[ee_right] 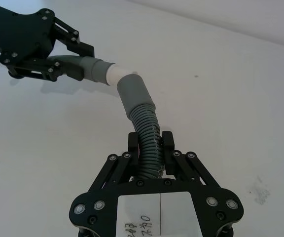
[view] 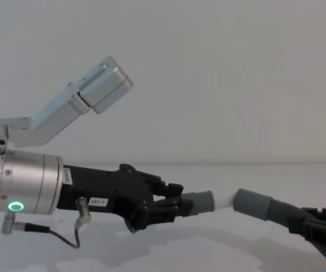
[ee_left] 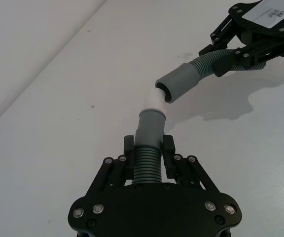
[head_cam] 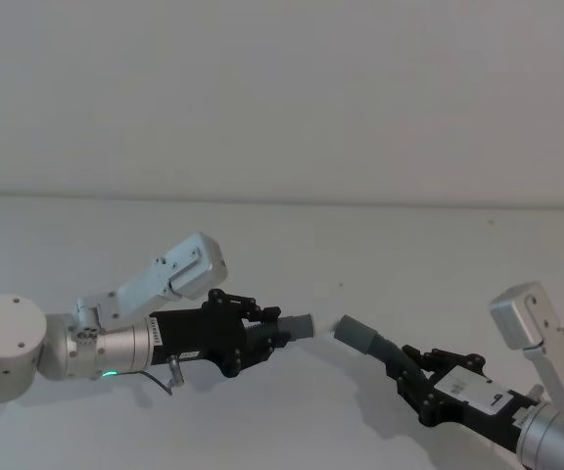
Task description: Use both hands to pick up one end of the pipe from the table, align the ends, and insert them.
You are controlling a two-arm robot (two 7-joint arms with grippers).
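Together, my two arms held the pipe pieces above the table (head_cam: pixel 282 245), cuff facing cuff. My left gripper (head_cam: pixel 270 328) was clenched on the corrugated part of the short hose piece (ee_left: pixel 148 160), its two fingers (ee_left: pixel 128 158) pressing either side just behind the smooth grey cuff (ee_left: pixel 150 126), from which the narrower white tip (ee_left: pixel 155 100) pointed toward my other arm. My right gripper (head_cam: pixel 406 367) was likewise clamped on the ribbed body of the other hose piece (ee_right: pixel 149 143), which curved up out of the fingers to its plain grey cuff (ee_right: pixel 134 94). In the chest view the white tip (view: pixel 223 200) sat just at the mouth of the plain cuff (view: pixel 252 203), the two roughly level and nearly in line; whether they touched I could not tell. From my left wrist, the open mouth of the plain cuff (ee_left: pixel 177 81) was just beyond the tip and a little to one side of it, angled rather than square on. From my right wrist, the tip (ee_right: pixel 116 75) met the cuff's rim at a slant. Both pieces hung clear of the white surface, their shadows lying on it below. A green ring light (view: pixel 16 206) glowed on my left wrist, with a thin grey cable (view: pixel 67 233) looping beneath.
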